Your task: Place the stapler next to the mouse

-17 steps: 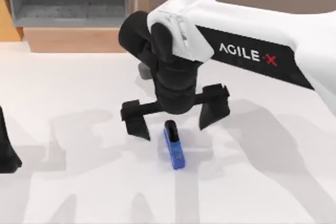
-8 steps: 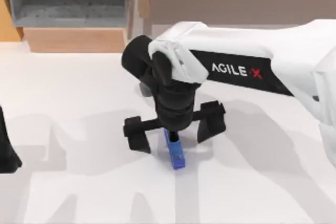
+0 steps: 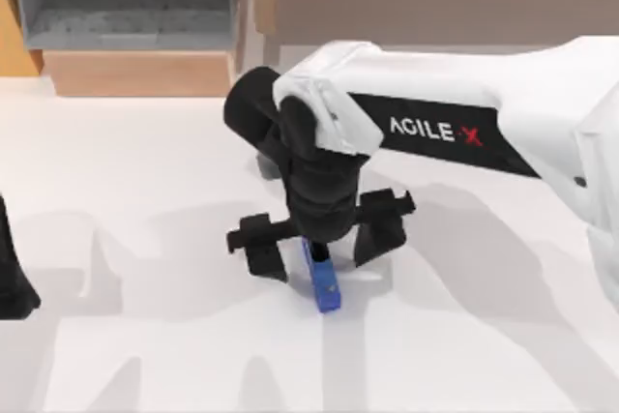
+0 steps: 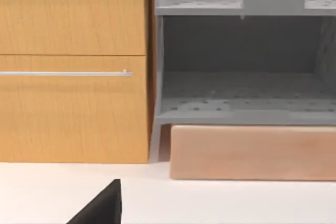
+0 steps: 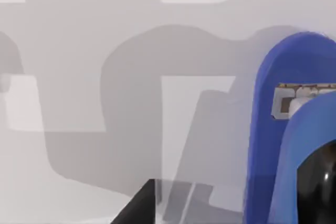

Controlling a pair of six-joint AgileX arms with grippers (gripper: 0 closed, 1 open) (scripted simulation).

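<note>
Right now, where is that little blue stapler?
In the top view the stapler lies on the white table near the middle, directly beneath the right gripper, whose open fingers stand on either side of it.

My right gripper (image 3: 321,250) is low over the white table (image 3: 145,336), near the middle. Its two black fingers (image 3: 263,250) are spread apart, one on each side of the blue stapler (image 3: 325,282). The stapler lies flat on the table, and its far end is hidden under my gripper. I cannot tell if the fingers touch it. My white right arm (image 3: 503,108) reaches in from the right side. My left arm (image 3: 12,278) sits at the left edge of the table. At the back are a grey shelf (image 3: 126,2) and wooden blocks (image 3: 135,73).
</note>
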